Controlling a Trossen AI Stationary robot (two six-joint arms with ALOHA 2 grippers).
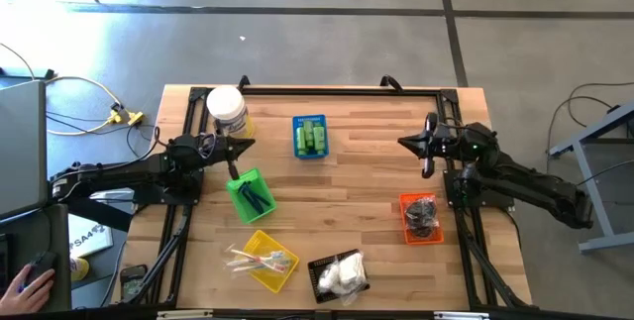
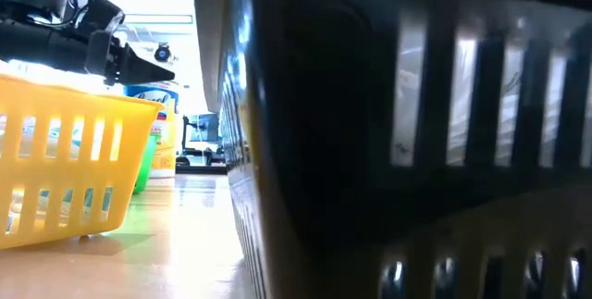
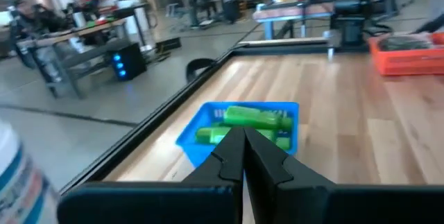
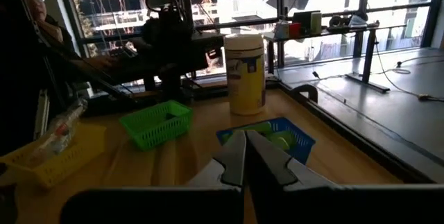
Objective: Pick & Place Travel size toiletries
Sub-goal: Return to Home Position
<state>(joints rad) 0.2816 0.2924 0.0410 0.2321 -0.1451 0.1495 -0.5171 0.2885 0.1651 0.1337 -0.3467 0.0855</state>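
We see the left gripper [image 3: 243, 132] pinched fully shut on nothing, its tips meeting in the air. The green bottles [image 3: 253, 116] lie straight ahead of it in the blue basket [image 3: 191, 137]. The right gripper [image 4: 245, 135] is likewise closed and empty (both hang clear of the table, touching nothing) and faces the same basket from the other side. The white packets [image 1: 344, 274] sit in the black basket [image 1: 317, 275], well apart from both grippers.
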